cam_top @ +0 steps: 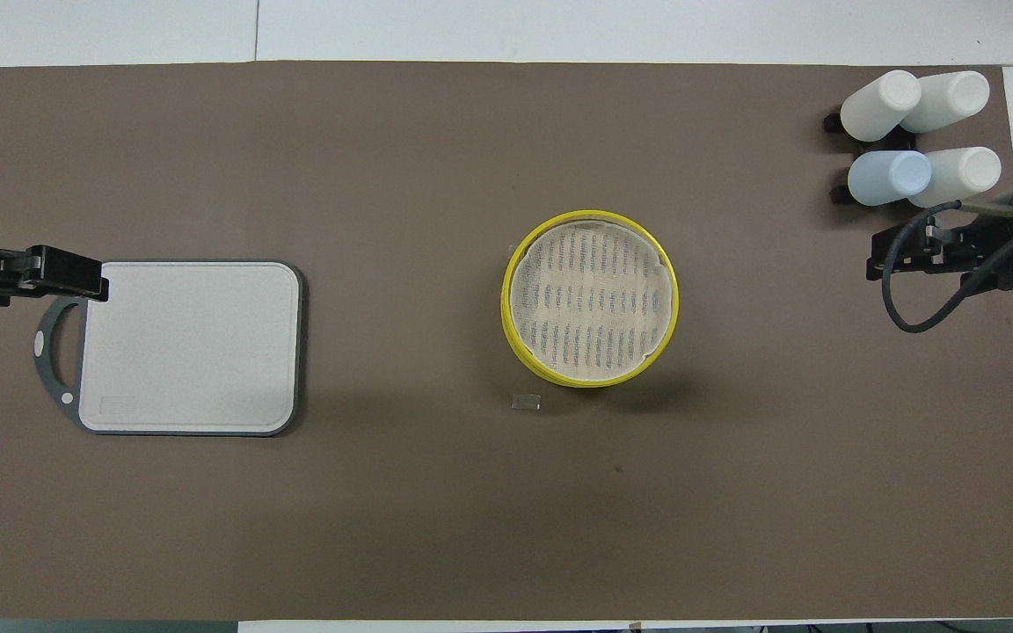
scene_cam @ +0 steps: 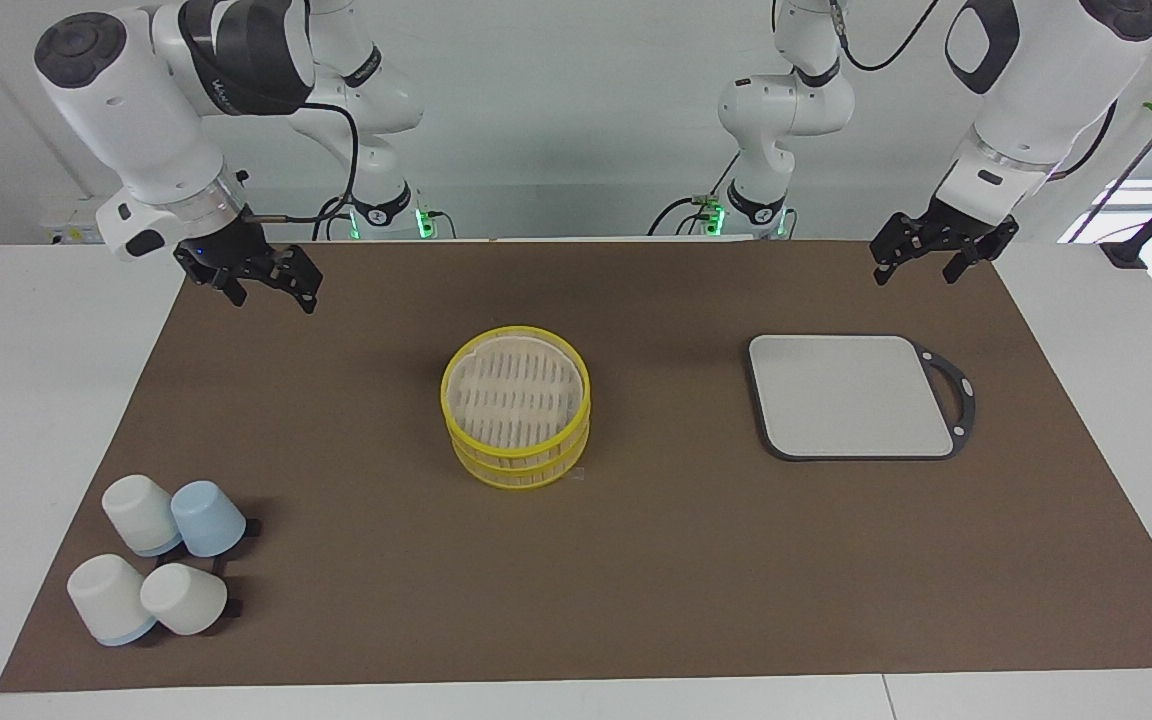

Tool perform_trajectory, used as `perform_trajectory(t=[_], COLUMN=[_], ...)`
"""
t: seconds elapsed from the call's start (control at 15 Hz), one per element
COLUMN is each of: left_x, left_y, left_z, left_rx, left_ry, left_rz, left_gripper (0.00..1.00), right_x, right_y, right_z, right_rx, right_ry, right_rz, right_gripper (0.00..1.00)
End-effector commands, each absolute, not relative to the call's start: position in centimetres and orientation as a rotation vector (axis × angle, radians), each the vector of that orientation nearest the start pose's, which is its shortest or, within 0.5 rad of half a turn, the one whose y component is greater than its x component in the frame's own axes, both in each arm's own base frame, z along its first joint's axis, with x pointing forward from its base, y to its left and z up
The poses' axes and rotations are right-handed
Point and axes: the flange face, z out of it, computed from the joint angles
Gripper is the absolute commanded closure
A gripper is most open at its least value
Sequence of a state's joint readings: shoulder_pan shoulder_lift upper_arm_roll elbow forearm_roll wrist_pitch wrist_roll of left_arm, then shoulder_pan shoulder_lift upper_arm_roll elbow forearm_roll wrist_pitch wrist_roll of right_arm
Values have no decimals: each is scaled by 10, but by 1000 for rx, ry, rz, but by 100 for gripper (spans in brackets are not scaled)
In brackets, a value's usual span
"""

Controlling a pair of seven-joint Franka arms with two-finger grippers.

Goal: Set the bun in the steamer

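1. Although no bun shows in either view, it may lie hidden under the lid, which sits on the steamer mid-table.
2. As a judgement, a bun is light, soft and easily dented; it is best pinched gently across its short width.
3. Right gripper hovers over the mat's edge at its own end, fingers spread and empty.
4. Left gripper waits above the mat, near the cutting board, fingers likewise apart and empty.
5. Facing view reveals two stacked yellow tiers; overhead shows one ring only, though it shows the lid's slats more plainly.
6. Four cups stand far from the robots, toward the right arm's end.
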State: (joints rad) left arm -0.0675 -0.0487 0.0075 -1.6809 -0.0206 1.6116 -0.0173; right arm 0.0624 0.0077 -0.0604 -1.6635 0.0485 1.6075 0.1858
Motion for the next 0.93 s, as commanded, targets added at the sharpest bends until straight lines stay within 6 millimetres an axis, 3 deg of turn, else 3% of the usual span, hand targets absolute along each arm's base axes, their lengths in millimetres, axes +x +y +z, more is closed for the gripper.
perform_trajectory(t=[0.0,0.33,0.87], left_x=[538,539,539], left_y=[-30,-31,-29], left_z=[606,606,606], left_rx=[-3151,-3151,-3151], left_ry=[81,84,79], left_rz=[13,10,10], left_gripper=[0,0,0], right_x=[546,546,548], right_y=[1,7,5], right_z=[590,590,593], right_rx=[-3099,-3154,-3150], right_ry=[267,175,175], right_rz=[90,66,45], right_gripper=[0,0,0])
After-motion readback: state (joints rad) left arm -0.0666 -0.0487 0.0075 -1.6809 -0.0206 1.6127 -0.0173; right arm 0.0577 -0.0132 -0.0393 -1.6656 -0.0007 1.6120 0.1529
